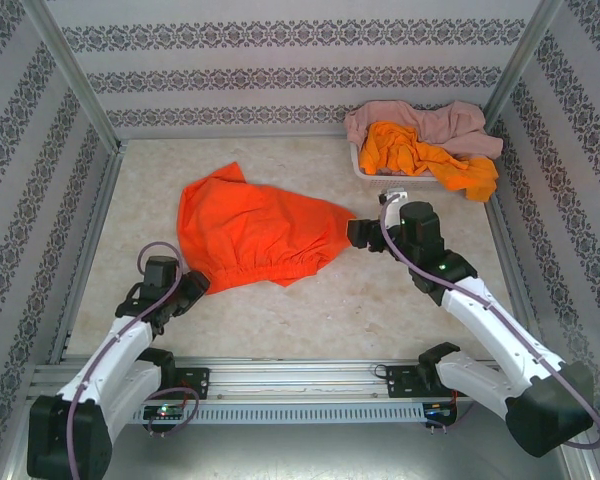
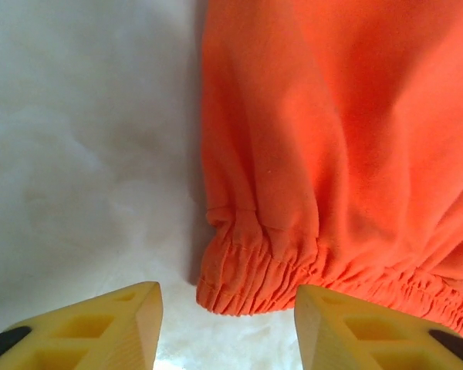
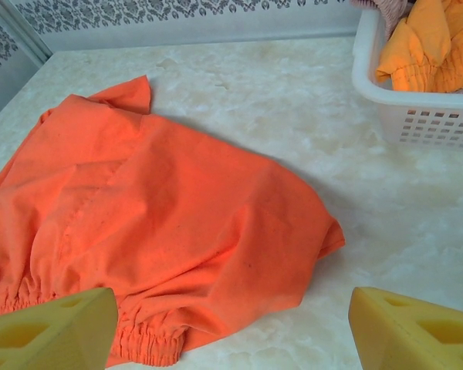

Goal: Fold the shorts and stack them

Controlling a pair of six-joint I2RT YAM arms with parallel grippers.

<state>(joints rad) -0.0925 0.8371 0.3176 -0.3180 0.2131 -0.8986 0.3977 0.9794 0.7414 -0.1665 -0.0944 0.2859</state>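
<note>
ORANGE SHORTS, WAISTBAND TO THE ROBOT: One pair of orange shorts (image 1: 255, 230) lies spread on the marbled table (image 1: 380, 310). Its gathered waistband is turned toward the arms' bases and its long axis runs left to right between the two arms.

The left gripper (image 1: 198, 286) sits low at the waistband's left end, with the cloth ahead of it and to its right. Its jaws stand partly apart with nothing pinched. The right gripper (image 1: 354, 233) hangs just short of the garment's right-hand tip, jaws wide and empty.

Each arm is nearest its own end of the shorts: the left to the elastic corner, the right to the side point. A first fold would likely turn on both ends being taken together.

The pink shorts (image 1: 420, 118) and the second orange shorts (image 1: 425, 158) are heaped in and over the white basket (image 3: 417, 116) at the far right corner, well apart from the spread pair.

The overhead view gives the layout but not the fine gap; the left wrist camera supplies it. There the waistband corner (image 2: 239, 285) sits just in front of the yellow fingers (image 2: 108, 327), roughly centred on the gap and not yet between them. The right wrist camera takes in the garment from the side — a corner of cloth peaked up at the far end, the fabric rumpled rather than flat.
</note>
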